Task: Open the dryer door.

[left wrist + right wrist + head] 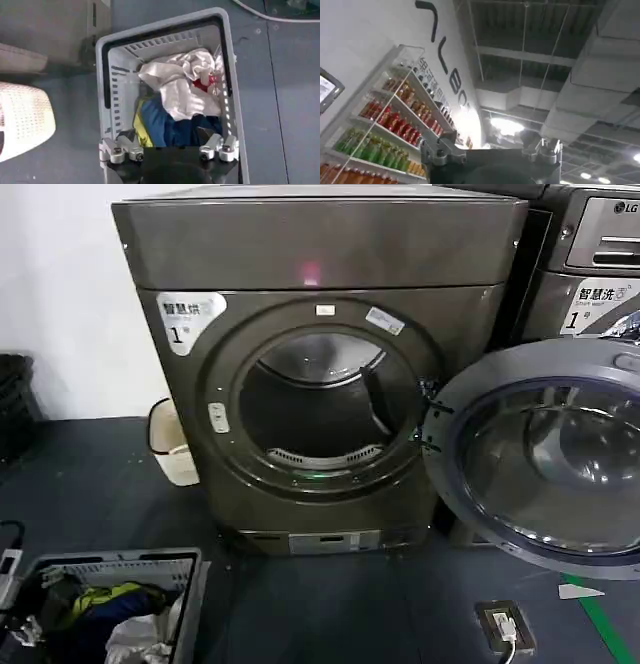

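The head camera is looking forward and down, from fairly near, at the dryer [320,374] and its swung-open dryer door [545,459]. The left wrist camera is facing straight down past the left gripper [170,150] into the laundry basket [107,75] below it, which the head view shares. The right wrist camera is pointing upward past the right gripper [492,150] at the ceiling [560,60] and drink shelves [395,125].

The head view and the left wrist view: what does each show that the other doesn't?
Head view alone: the dark dryer, its drum open, and the dryer door swung wide to the robot's right. Left wrist view alone: a clear view of the left gripper, fingers apart, above the clothes, holding nothing. Both share the grey laundry basket of clothes and the white perforated bin on the floor.
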Controlling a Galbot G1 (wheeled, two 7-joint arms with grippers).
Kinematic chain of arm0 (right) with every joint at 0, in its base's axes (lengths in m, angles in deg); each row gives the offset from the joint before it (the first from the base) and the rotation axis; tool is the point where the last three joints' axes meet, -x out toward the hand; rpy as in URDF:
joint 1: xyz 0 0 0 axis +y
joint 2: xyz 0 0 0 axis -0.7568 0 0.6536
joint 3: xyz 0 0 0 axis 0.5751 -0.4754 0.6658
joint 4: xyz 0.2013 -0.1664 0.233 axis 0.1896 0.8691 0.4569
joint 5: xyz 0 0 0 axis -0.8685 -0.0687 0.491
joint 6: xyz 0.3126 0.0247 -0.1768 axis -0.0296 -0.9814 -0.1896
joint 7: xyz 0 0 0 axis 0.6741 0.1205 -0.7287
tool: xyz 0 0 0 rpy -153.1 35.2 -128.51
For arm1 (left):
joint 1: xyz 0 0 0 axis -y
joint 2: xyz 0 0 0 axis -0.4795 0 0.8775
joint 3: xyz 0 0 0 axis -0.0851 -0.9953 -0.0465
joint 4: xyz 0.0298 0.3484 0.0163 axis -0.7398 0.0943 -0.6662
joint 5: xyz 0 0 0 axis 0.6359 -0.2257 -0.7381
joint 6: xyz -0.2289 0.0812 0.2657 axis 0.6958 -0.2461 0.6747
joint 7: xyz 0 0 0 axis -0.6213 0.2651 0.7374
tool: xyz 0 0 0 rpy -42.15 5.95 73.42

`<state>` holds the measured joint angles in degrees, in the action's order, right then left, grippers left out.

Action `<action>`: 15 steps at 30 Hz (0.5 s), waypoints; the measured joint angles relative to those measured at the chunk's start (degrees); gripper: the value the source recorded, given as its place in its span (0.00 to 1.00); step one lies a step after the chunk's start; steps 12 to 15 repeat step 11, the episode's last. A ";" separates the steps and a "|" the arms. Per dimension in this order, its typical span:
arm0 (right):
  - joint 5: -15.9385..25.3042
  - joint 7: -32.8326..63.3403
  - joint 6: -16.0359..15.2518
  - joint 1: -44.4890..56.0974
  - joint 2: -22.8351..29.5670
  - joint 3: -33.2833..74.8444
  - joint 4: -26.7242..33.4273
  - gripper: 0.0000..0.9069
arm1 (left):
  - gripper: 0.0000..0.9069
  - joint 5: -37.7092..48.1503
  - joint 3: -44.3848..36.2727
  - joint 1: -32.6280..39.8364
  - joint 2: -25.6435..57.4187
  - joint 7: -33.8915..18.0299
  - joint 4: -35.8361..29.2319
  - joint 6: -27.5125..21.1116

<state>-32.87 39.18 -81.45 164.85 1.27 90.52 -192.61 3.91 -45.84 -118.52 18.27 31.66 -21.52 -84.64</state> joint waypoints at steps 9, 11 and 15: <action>0.48 -0.08 0.10 0.07 0.07 0.18 0.04 1.00 | 1.00 -1.68 -0.01 -0.02 0.41 1.44 0.40 0.61; 0.94 -0.07 0.32 0.06 0.20 0.17 0.01 1.00 | 1.00 -1.86 -0.02 0.03 0.56 1.58 0.50 0.70; 0.94 -0.07 0.32 0.06 0.20 0.17 0.01 1.00 | 1.00 -1.86 -0.02 0.03 0.56 1.58 0.50 0.70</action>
